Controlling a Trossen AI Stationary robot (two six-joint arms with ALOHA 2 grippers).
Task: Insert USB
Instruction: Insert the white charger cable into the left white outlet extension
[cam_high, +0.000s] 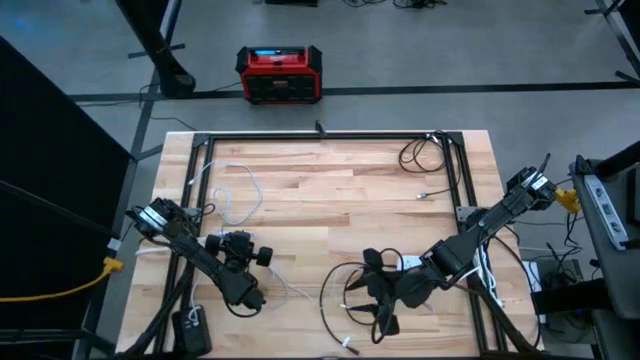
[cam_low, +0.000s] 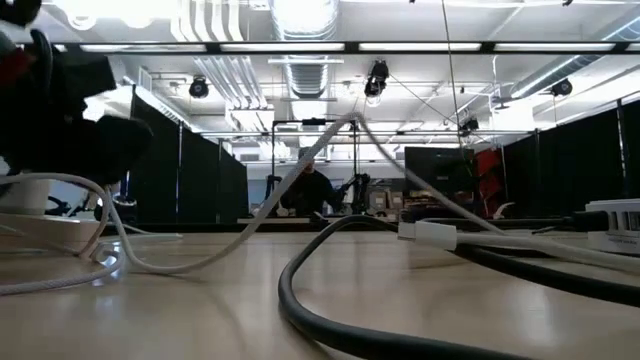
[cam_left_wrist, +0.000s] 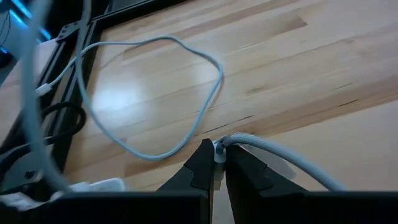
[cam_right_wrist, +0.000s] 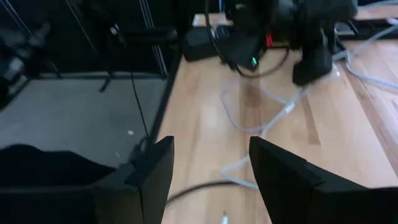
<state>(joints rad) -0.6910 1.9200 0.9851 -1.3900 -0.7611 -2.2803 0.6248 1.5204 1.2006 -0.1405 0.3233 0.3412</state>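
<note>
Left gripper (cam_left_wrist: 217, 167) jaws pinched on white USB plug (cam_left_wrist: 219, 151), braided cable (cam_left_wrist: 280, 163) trailing; right gripper (cam_right_wrist: 211, 168) jaws wide.

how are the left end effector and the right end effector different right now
The left end effector is shut on the white cable, pinching it at its connector end; the right end effector is open and holds nothing. In the high view the left end effector sits at the table's left front, the right end effector at the front right, above a black cable. The left hangs low over the wood, the right higher.
</note>
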